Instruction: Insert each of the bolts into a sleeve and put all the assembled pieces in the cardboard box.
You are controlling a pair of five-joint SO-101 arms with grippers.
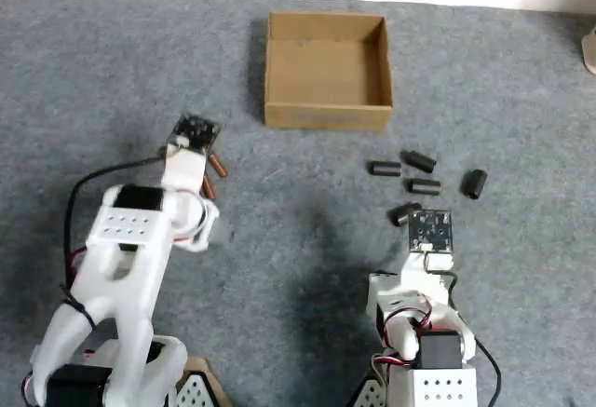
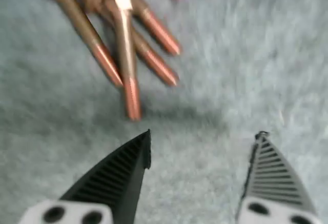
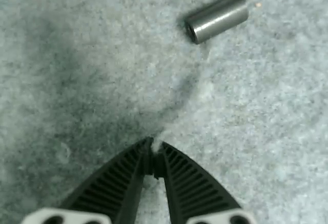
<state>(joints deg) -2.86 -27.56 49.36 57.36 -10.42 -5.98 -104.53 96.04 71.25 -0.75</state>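
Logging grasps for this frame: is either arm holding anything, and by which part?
Nothing is held. The left gripper is open, bolts lying beyond its jaws; the right gripper is shut empty, a sleeve lying apart.

In the high view the white left arm (image 1: 130, 230) hides most of the copper-coloured metal bolts (image 1: 216, 163). In the left wrist view you see them blurred, with heads cut by the edge. The right arm (image 1: 430, 239) partly covers one short black cylindrical sleeve (image 1: 400, 213).
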